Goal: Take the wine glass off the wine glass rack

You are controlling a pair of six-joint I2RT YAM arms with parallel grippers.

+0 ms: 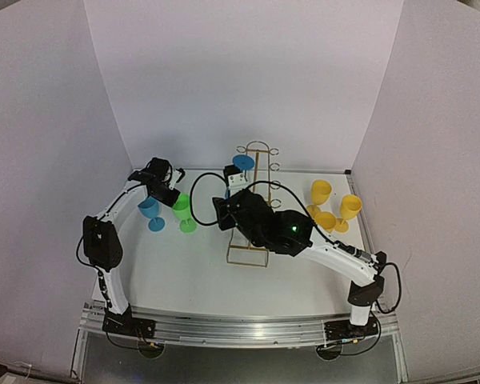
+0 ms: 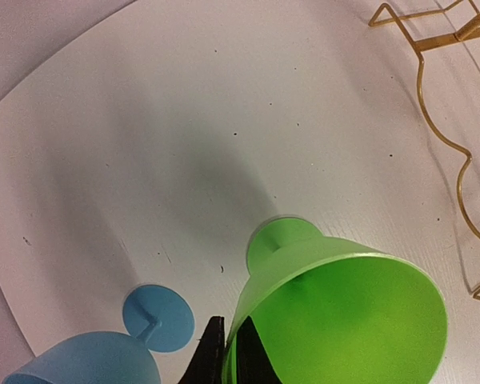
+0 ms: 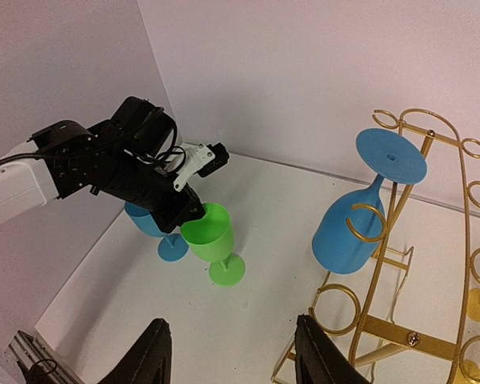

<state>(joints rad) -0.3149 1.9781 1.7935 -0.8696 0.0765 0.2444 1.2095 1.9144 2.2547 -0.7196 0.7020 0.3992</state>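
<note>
1. The blue wine glass (image 3: 348, 236) hangs upside down on the gold rack (image 3: 384, 326), with its foot at 12 o'clock, its bowl at 6 and its stem leaning a little.
2. My right claw (image 3: 230, 336) is released and empty, near the rack.
3. My left claw (image 3: 196, 216) grasps the rim of the green glass (image 3: 212, 240), at 9 o'clock of the rack.
4. The top view shows yellow glasses (image 1: 330, 204) at 3 o'clock of the rack.
5. My left wrist view shows one finger inside the green bowl.

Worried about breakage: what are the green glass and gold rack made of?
The green wine glass looks like matte plastic: opaque, evenly coloured, no glassy sparkle. The wine glass rack seems thin metal wire, gold finish, glinting in places.
</note>
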